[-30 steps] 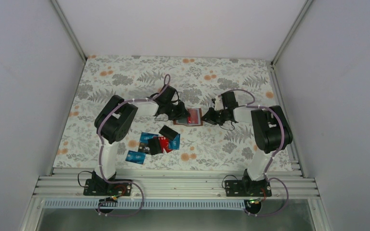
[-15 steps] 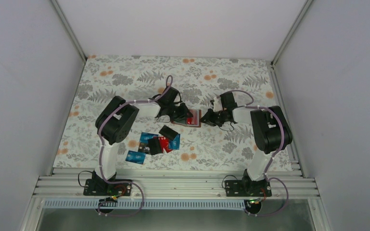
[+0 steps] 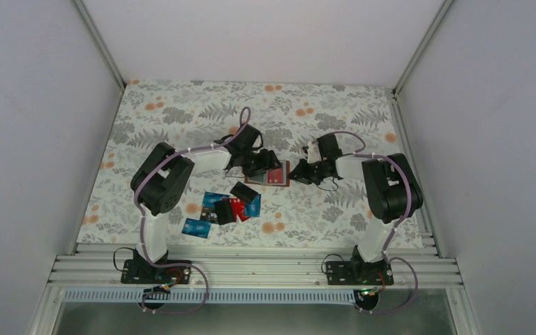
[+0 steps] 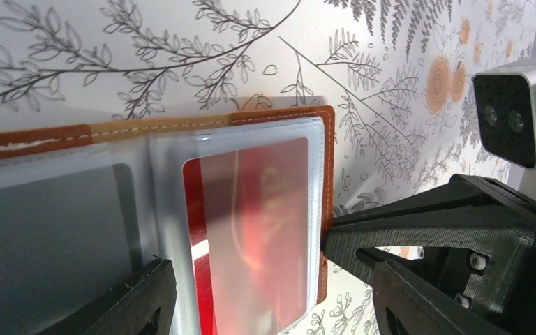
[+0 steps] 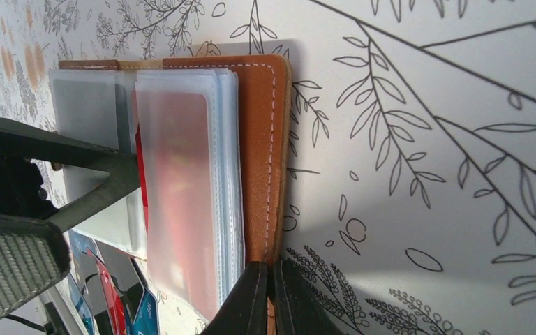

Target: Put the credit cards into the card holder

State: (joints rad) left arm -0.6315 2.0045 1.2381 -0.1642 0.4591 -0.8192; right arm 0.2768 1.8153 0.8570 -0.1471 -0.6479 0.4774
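Observation:
The reddish-brown card holder lies open mid-table, its clear sleeves up. A red credit card sits inside one sleeve, with a narrow strip of it bare at the sleeve's mouth. My left gripper hovers open over that sleeve, one finger on each side of the card, holding nothing. My right gripper is shut on the edge of the holder's leather cover. Several loose credit cards, blue, red and black, lie in a heap nearer the arms, and one blue card lies apart.
The floral table cloth covers the table inside white walls. The two grippers stand close together at the card holder, and the right wrist's camera block is beside the left gripper's fingers. An aluminium rail runs along the near edge.
My left gripper has opened and let go of the red card, which stays in the sleeve. The card holder has shifted slightly left. The right gripper has kept its grip.

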